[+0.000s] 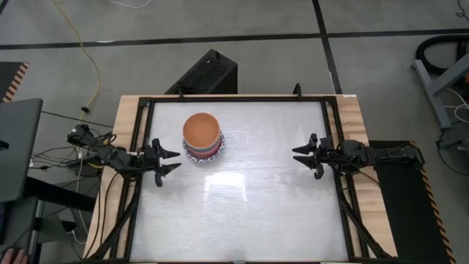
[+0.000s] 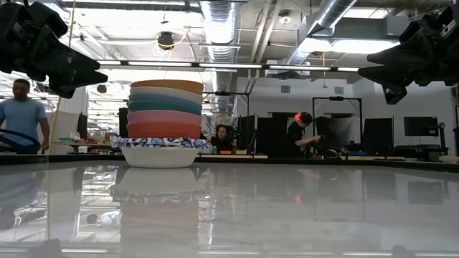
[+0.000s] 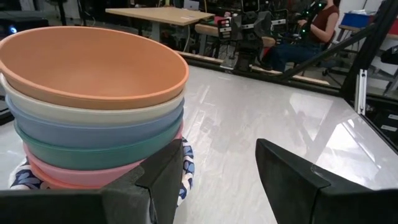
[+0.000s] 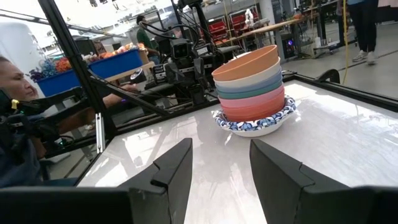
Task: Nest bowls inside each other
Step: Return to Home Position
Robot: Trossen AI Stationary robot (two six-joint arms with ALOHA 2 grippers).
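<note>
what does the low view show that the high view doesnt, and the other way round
Only the low view: the stack side-on, six rims layered from the red bowl at the bottom to the orange bowl on top, with people in the room behind. Only the high view: the orange bowl's inside, and the left pincer and right pincer open at opposite edges of the table. Both: the stack in its patterned plate and both pincers, clear of it.

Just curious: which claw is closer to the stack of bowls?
Left. The left claw sits close beside the stack of bowls, not touching; the right claw hangs across the table, well away.
</note>
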